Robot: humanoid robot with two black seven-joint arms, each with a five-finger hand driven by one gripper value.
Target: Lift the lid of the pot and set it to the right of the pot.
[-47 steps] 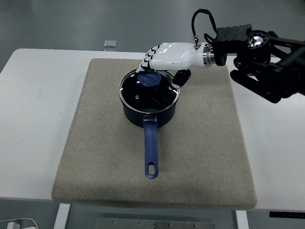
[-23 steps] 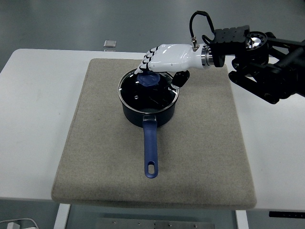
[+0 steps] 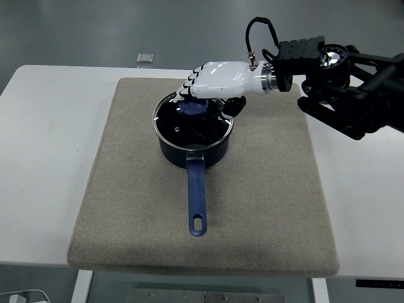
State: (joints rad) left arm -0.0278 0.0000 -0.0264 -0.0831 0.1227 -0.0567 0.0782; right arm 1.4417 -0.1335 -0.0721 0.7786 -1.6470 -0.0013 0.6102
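A dark blue pot [image 3: 192, 151] with a long blue handle [image 3: 197, 199] stands on the grey mat [image 3: 265, 189], the handle pointing toward the near edge. Its glass lid [image 3: 189, 126] with a blue knob [image 3: 195, 108] sits on top, flat on the rim. My right hand [image 3: 205, 101], white with dark fingertips, reaches in from the right and its fingers are open over the knob. The left arm does not show.
The mat covers most of the white table [image 3: 38, 158]. A small grey square object [image 3: 146, 58] lies at the table's far edge. Bare mat lies to the right of the pot, under my black right forearm [image 3: 347, 88].
The right hand has drifted left with the knob. The pot has shifted slightly left with it.
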